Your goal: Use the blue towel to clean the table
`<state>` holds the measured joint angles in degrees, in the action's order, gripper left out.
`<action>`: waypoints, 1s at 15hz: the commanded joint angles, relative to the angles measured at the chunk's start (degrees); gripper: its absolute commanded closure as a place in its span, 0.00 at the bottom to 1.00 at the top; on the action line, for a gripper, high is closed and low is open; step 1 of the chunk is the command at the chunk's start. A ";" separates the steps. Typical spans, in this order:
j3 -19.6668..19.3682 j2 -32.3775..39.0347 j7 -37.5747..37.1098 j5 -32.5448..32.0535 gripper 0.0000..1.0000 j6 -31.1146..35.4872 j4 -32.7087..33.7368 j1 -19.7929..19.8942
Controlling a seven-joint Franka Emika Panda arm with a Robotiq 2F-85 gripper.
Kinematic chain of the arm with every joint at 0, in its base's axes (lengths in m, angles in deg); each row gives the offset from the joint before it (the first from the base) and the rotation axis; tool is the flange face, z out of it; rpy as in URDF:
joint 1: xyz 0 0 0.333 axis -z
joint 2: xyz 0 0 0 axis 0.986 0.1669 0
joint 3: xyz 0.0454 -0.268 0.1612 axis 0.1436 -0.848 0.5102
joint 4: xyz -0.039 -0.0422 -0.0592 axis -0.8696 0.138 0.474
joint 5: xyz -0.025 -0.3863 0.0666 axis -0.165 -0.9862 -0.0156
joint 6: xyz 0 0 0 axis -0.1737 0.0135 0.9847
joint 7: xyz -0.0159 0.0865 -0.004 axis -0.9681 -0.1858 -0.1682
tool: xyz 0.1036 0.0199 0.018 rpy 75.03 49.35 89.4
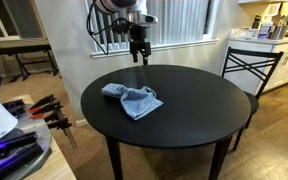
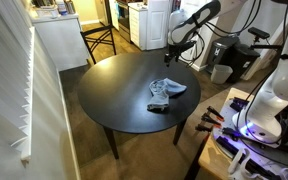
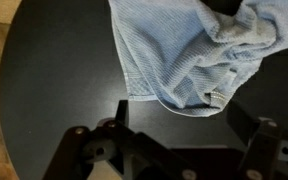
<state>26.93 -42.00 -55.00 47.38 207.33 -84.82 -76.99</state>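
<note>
A crumpled blue towel lies on the round black table, left of its middle. It also shows in an exterior view and fills the top of the wrist view. My gripper hangs high above the table, a little to one side of the towel, and shows in an exterior view. In the wrist view its fingers stand wide apart with bare table between them. It is open and holds nothing.
A black chair stands at the table's right side. A counter with items is at the back right. Clamps and equipment lie at the left. Window blinds are behind the arm.
</note>
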 commanded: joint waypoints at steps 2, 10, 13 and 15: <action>0.11 7.30 -17.76 2.22 0.00 6.51 2.26 -4.70; -1.23 13.85 -35.80 10.55 0.00 2.75 5.59 -7.33; -0.96 13.49 -32.52 8.76 0.00 4.45 5.14 -6.99; -0.96 13.49 -32.52 8.75 0.00 4.45 5.31 -6.99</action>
<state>26.33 -28.56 -87.74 55.83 211.96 -79.64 -83.64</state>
